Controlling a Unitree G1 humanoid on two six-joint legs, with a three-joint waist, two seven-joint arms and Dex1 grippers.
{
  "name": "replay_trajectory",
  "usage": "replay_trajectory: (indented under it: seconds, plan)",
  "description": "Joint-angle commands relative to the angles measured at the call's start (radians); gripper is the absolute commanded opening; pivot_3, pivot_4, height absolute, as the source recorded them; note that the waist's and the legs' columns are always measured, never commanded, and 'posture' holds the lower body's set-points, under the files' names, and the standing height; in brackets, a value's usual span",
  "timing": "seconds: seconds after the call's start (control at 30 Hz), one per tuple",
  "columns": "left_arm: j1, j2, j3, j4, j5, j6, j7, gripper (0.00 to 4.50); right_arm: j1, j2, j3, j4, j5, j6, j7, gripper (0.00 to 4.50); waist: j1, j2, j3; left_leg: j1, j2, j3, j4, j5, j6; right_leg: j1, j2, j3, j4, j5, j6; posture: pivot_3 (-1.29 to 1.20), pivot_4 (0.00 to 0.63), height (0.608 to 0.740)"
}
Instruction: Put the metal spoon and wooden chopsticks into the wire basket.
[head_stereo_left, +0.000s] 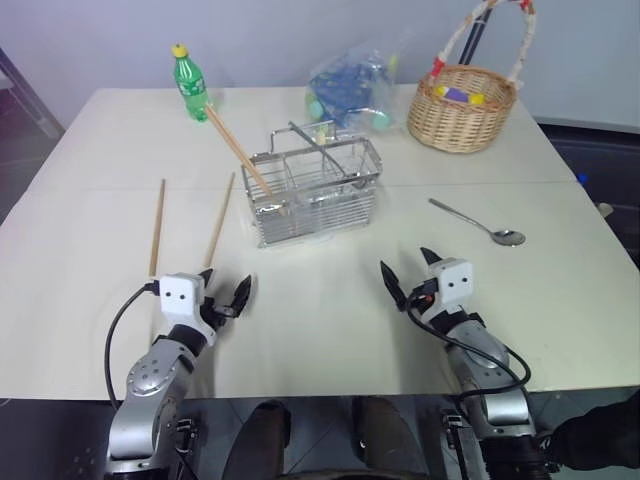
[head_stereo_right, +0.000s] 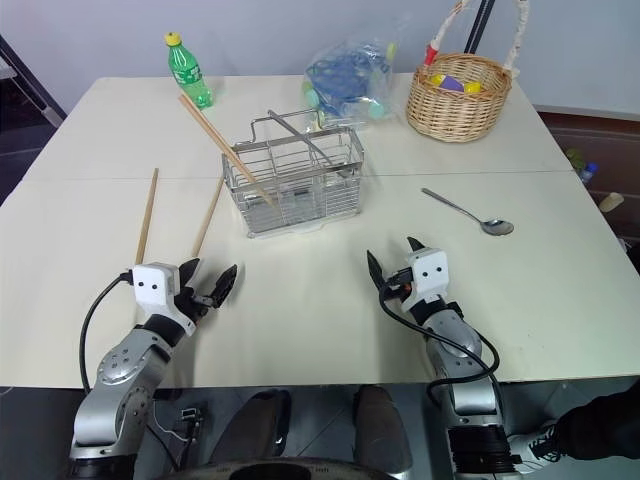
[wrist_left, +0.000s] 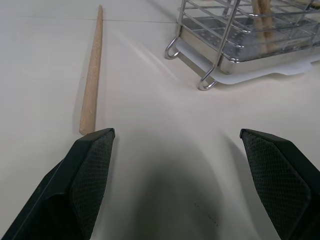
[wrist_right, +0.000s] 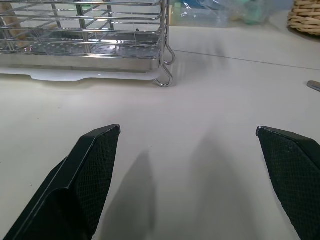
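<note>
A staged test room or lab is suggested by a plain cream table (head_stereo_left: 330, 330) set against a bare pale wall (head_stereo_left: 250, 40), with household props laid out upon it.

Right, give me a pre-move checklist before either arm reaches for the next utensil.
1. Left gripper open and empty: ok.
2. Right gripper open and empty: ok.
3. Two wooden chopsticks lie flat on the table, apart, ahead of the left gripper: ok to pick.
4. Metal spoon lies free on the table, ahead and to the right of the right gripper: ok.
5. Wire basket upright, with chopsticks already leaning in one end compartment: ok.
6. Room left in that compartment: cannot tell.
</note>
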Motion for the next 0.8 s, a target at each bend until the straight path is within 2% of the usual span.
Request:
replay_trajectory:
  seconds: [0.03,0.4,0.6,0.73,0.8]
  plan:
    - [0.000,0.000,-0.008,-0.036,-0.007,-0.013,-0.004,4.22,0.000,0.006,-0.002,-0.045,0.006,-0.005,-0.005,4.50,0.000,0.000,0.000,0.000,0.000,0.000,0.000,0.000,0.000,0.000,0.000,0.000,0.000,0.000,0.000,0.00,0.150,0.740]
    - [-0.012,0.020,-0.008,-0.060,-0.015,-0.001,-0.014,4.22,-0.006,0.003,-0.001,-0.038,0.006,-0.008,-0.001,4.50,0.000,0.000,0.000,0.000,0.000,0.000,0.000,0.000,0.000,0.000,0.000,0.000,0.000,0.000,0.000,0.00,0.150,0.740]
    - [0.013,0.170,0.012,-0.198,-0.125,0.086,-0.160,4.22,-0.031,-0.008,-0.010,-0.013,0.009,-0.009,0.011,4.50,-0.002,0.000,0.000,0.000,0.000,0.000,0.000,0.000,0.000,0.000,0.000,0.000,0.000,0.000,0.000,0.00,0.150,0.740]
    - [0.011,0.360,0.059,-0.297,-0.239,0.172,-0.318,4.22,-0.051,-0.013,-0.016,0.009,0.009,-0.011,0.017,4.50,-0.003,0.002,0.000,0.000,0.001,0.000,0.000,0.000,0.000,0.000,0.000,0.000,0.000,0.000,0.000,0.00,0.150,0.740]
    - [0.004,0.424,0.078,-0.313,-0.285,0.197,-0.372,4.22,-0.056,-0.014,-0.016,0.013,0.009,-0.011,0.019,4.50,-0.003,0.002,0.000,0.000,0.001,0.000,0.000,0.000,0.000,0.000,0.000,0.000,0.000,0.000,-0.001,0.00,0.150,0.740]
